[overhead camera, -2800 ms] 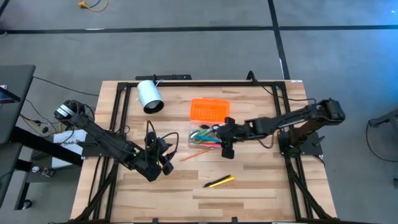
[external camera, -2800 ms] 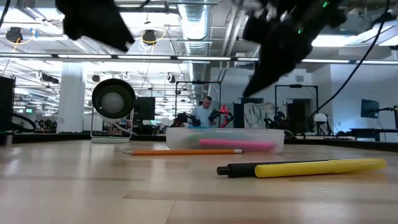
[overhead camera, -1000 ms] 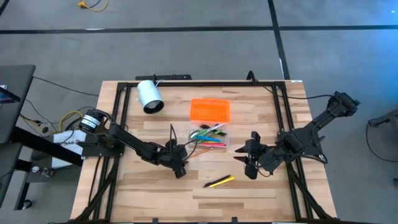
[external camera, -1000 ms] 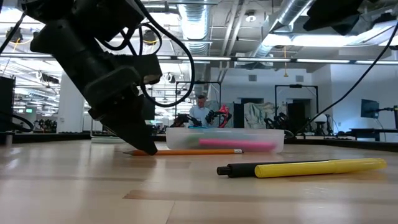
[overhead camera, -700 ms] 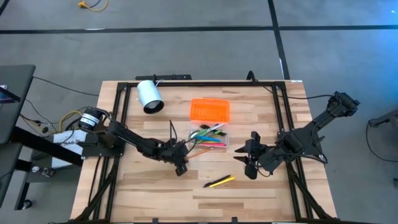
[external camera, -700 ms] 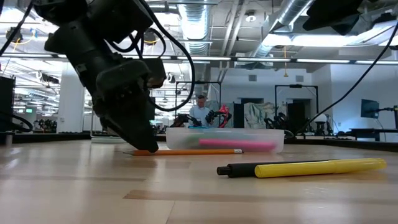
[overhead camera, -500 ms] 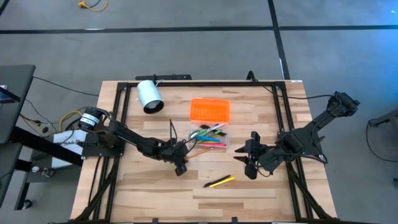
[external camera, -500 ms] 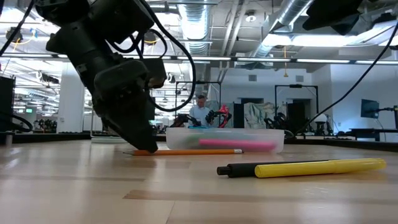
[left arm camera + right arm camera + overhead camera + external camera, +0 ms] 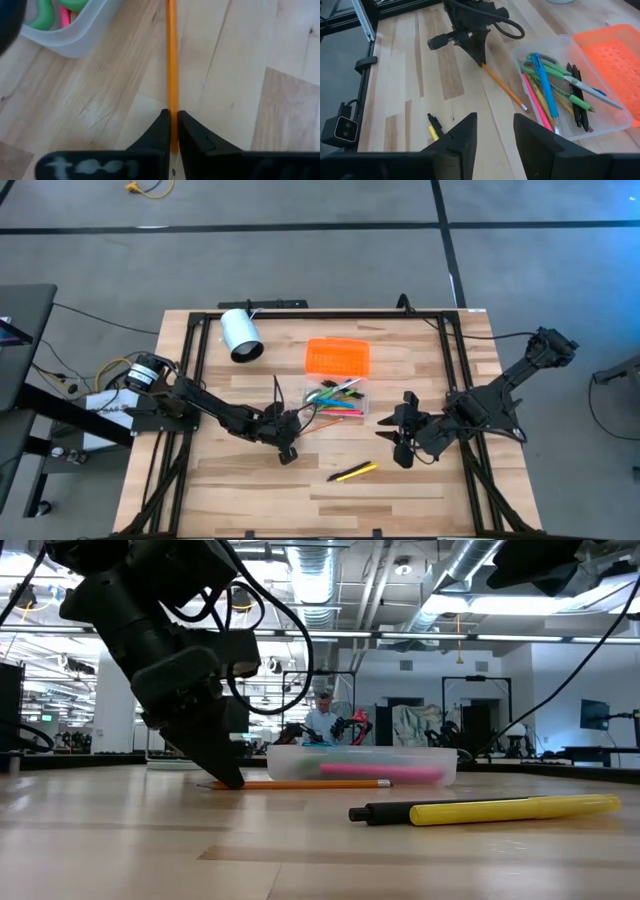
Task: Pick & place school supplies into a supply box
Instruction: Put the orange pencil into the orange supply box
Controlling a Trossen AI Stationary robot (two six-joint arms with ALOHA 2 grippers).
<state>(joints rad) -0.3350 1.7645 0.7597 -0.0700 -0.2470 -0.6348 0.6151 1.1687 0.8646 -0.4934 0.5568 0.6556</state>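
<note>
Nearest, yellow marker (image 9: 500, 810) lying loose on the table (image 9: 250, 490). Beyond it, left gripper (image 9: 171, 131) pinched shut on the orange pencil (image 9: 171, 60) (its end down on the wood), just beside the clear supply box (image 9: 338, 399). Right gripper (image 9: 402, 442) parted, idle, well apart.

In the left wrist view the orange pencil (image 9: 172, 75) is running off the picture's edge, its tip is showing past the pinch between the left gripper (image 9: 171, 131) fingers, and only a corner of the clear supply box (image 9: 70, 35) is showing. In the low view the left gripper (image 9: 226, 775) is covering the pencil's (image 9: 310, 783) near end, while the box's (image 9: 360, 764) frosted wall is blurring its contents to a pink streak.
</note>
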